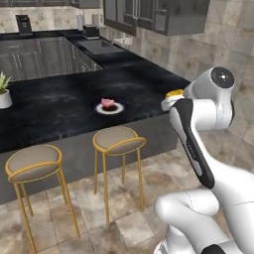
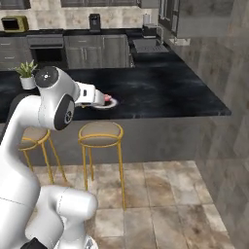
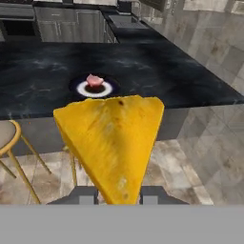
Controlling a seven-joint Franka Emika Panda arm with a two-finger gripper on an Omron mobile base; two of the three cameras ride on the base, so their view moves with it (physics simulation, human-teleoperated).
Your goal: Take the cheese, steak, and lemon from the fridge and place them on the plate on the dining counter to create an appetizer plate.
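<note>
On the long black marble-look dining counter (image 1: 59, 106), a small potted green plant in a white pot (image 1: 4, 92) was seen at the far left, at about nine o'clock from the round plate with a dark rim and white ring (image 1: 110, 107). The small pinkish-red slab of steak (image 1: 107, 103) was seen lying on the plate's dark centre. Two round beige-seated stools with gold legs (image 1: 119, 140) were placed along the counter's near edge, at about six and eight o'clock from the plate.

Further right, in the left base view, a sliver of yellow was seen at the end of the white arm, above the counter's right corner, well apart from the plate. In the hand view, the yellow-orange wedge of cheese (image 3: 114, 143) was held between the two dark fingertips of the gripper (image 3: 118, 196), the jaws being closed narrowly on its lower point; the plate was seen at about eleven o'clock beyond the wedge.
</note>
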